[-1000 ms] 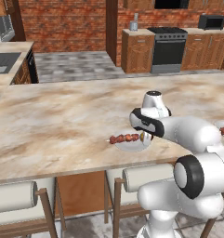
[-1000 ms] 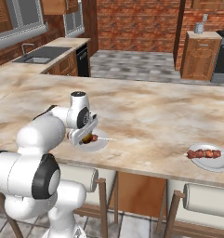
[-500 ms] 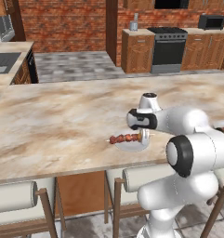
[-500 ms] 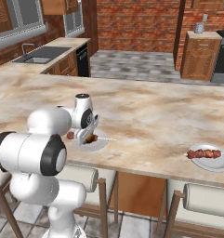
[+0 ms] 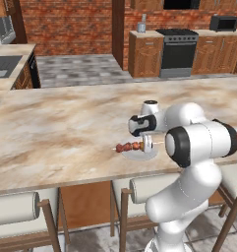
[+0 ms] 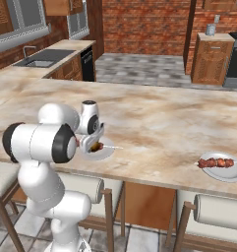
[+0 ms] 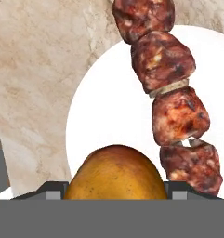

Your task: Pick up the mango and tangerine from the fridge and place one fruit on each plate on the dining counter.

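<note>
End effector [image 7: 115, 197]: grasping the mango [image 7: 115, 174] | Plate [image 7: 108, 111]: lies straight ahead, frame centre | Skewer [image 7: 171, 93]: long axis vertical, right side—you release left of it.

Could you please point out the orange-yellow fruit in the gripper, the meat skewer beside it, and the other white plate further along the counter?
Orange-yellow mango [image 7: 115, 174]: hand view, centre of its skin.
Reddish-brown meat skewer [image 7: 178, 114]: hand view, third chunk.
Other round white plate [image 6: 227, 173]: right base view, near rim.

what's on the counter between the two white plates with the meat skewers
Nothing: in the right base view, bare beige marbled stone countertop runs between the round white plate under the gripper and the second white plate.
</note>
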